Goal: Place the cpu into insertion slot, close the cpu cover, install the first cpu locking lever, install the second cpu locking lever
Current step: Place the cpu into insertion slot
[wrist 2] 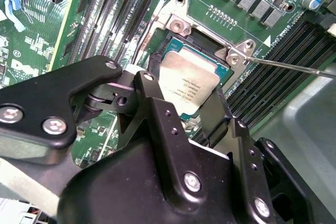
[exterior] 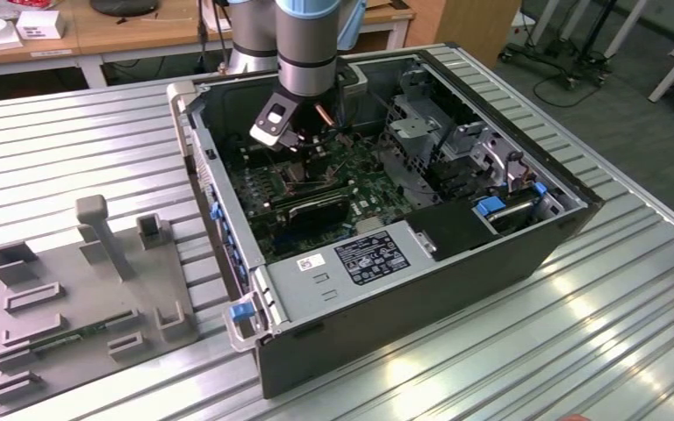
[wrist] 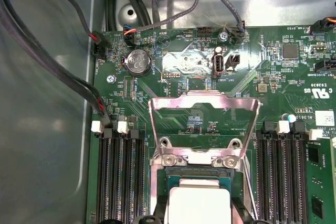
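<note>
I have the hand (wrist 2: 184, 92) part open on the cpu (wrist 2: 191, 82), one black finger (wrist 2: 151, 77) against each of two opposite edges. The chip lies flat over the insertion slot (wrist 2: 200, 39). A dark strip of socket shows past its hinge-side edge, and I cannot tell whether it is fully seated. There is little room at the slot's rim beside the fingers.

From one corner of the slot a thin wire locking lever (wrist 2: 294, 66) sticks out, away from the chip.

Beyond the slot's hinge side the cpu cover (wrist: 205, 99) is swung open, with green board showing through its window. Long black memory slots (wrist: 121, 177) run close along both flanks of the slot.

Past the cover are a coin cell (wrist: 138, 62) and dark cables (wrist: 52, 61) that curve along the board's edge over bare case metal.

In the exterior view the arm comes down into the open computer case (exterior: 431, 289) on the slatted metal surface (exterior: 80, 132). A grey fixture tray (exterior: 80, 298) lies well apart, to the exterior view's left.
</note>
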You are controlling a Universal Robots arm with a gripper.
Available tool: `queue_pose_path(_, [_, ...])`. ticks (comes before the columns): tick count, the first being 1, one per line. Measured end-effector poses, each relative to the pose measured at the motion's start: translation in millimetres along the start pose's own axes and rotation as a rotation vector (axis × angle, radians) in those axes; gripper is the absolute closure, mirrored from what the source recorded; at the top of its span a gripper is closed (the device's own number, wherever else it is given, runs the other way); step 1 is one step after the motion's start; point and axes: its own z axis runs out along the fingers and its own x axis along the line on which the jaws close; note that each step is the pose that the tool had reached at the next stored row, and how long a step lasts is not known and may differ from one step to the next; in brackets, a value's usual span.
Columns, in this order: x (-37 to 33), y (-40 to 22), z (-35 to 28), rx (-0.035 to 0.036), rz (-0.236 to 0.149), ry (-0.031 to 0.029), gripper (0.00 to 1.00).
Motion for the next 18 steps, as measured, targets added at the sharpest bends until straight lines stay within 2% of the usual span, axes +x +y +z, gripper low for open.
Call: queue_pose_path(18, [0.0, 0.9, 0.8, 0.0000, 0.000, -0.0001, 0.46])
